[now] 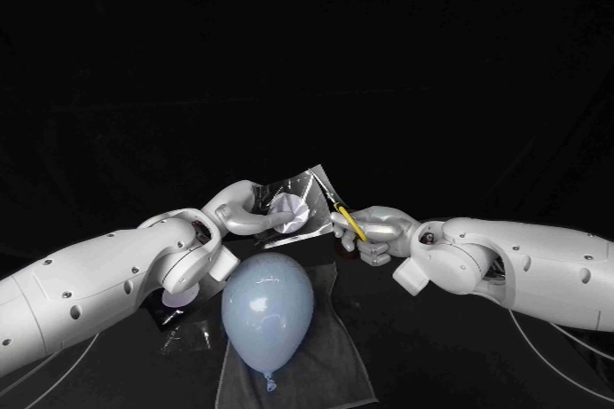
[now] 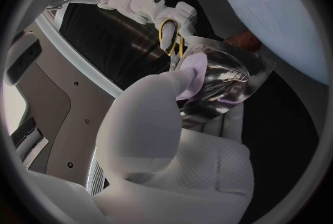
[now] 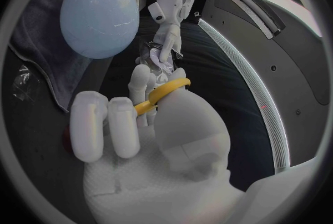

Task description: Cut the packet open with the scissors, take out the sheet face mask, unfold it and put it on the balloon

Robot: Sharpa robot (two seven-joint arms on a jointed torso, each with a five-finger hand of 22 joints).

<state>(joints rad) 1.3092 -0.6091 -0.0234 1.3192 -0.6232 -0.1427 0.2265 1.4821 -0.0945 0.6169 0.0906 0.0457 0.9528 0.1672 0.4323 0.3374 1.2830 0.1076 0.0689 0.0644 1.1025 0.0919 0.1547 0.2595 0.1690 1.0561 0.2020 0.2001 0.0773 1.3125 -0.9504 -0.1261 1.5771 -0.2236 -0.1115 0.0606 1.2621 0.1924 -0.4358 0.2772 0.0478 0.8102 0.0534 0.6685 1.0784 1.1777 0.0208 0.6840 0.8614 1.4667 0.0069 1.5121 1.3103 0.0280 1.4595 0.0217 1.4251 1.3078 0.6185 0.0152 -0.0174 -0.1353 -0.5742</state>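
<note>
My left hand (image 1: 243,208) holds the shiny clear packet (image 1: 297,207) up above the table, its fingers pinching the side nearest that arm. My right hand (image 1: 371,232) grips the yellow-handled scissors (image 1: 347,216), whose blades reach up to the packet's right edge. A pale blue balloon (image 1: 266,309) lies on a dark cloth below both hands, knot toward me. The left wrist view has the packet (image 2: 221,80) against my left hand's fingers (image 2: 156,118), with the yellow scissor handles (image 2: 168,35) beyond it. From the right wrist I see the yellow handle loop (image 3: 161,96) around my right hand's fingers (image 3: 128,124), the packet (image 3: 161,59) ahead, and the balloon (image 3: 99,14).
A dark cloth (image 1: 326,373) lies under the balloon on the black table. A small crumpled bit of clear film (image 1: 179,334) rests beside the balloon, under my left forearm. A dark cloth (image 3: 38,40) lies beneath the balloon in the right wrist view.
</note>
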